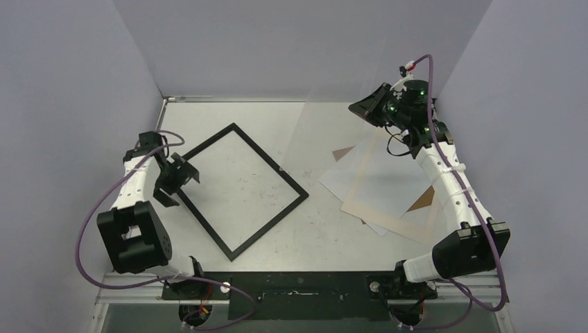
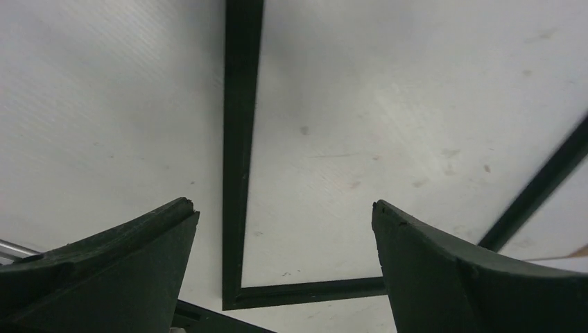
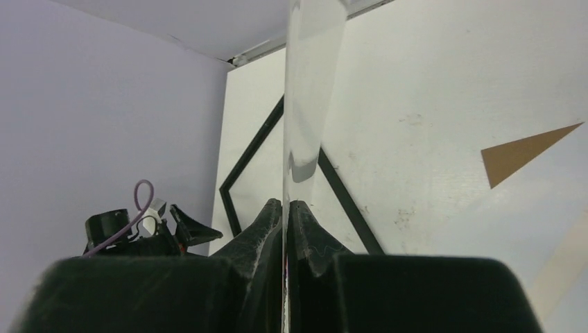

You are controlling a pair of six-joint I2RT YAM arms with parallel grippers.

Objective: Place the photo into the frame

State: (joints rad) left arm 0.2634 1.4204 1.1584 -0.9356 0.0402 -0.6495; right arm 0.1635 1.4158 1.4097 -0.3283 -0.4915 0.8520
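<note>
Frame (image 1: 270,227) is lying flat on the surface (image 1: 319,243), turned corner-on. Its opening is showing only bare surface, nothing sitting in it yet.

Left pincer (image 1: 177,173) is sitting at the frame's left corner with jaws standing wide and gripping nothing. Its wrist view is looking down on one frame bar (image 2: 239,139) running between the fingers.

Right pincer (image 1: 360,111) is raised beyond the frame's right corner. Its jaws are pinching tight on a clear sheet (image 3: 308,90), seen edge-on rising from the tips. That's looking like glazing, not the photo.

Photo: the printed side isn't showing anywhere. A pale sheet (image 1: 378,182) lying right of the frame may be its plain back, can't tell. A cream mat (image 1: 392,220) and brown cardboard (image 1: 423,200) are overlapping it, all flat.

Handling, judging only:
- The photo is likely light, thin and floppy, and lying flat it's going to be hard to get under.
- Best bet is taking it at a free edge or corner sticking out from the mat, pinching lightly to avoid creasing it.
- The frame is looking thin, light and stiff, and probably sliding on the smooth surface if nudged, so steadying one bar is making sense.
- The clear sheet is probably slippery and easy to scratch.
</note>
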